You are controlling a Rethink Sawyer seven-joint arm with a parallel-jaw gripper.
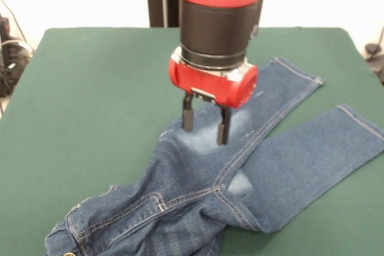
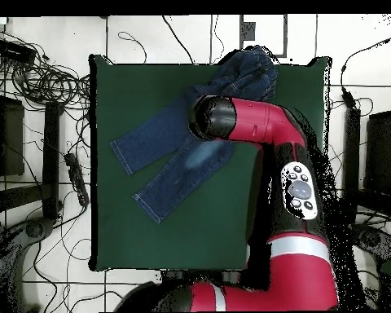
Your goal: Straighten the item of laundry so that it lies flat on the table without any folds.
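Note:
The small dark blue denim jeans (image 1: 240, 166) lie on the green table (image 1: 90, 100), with both legs stretched toward the right and far right. The waist end is bunched and folded at the near left (image 1: 108, 220). A faded pale patch shows on the thigh under the gripper. My gripper (image 1: 206, 125) hangs open just above that patch, fingers pointing down, holding nothing. In the overhead view the jeans (image 2: 162, 155) run from the table's top edge down to the left, and the arm covers the gripper (image 2: 211, 122).
Cables and stands (image 2: 44, 81) lie on the floor beside the table (image 2: 272, 98). The arm's red links (image 2: 300, 196) reach over the table's right side in the overhead view. The waist end lies near the table's front edge.

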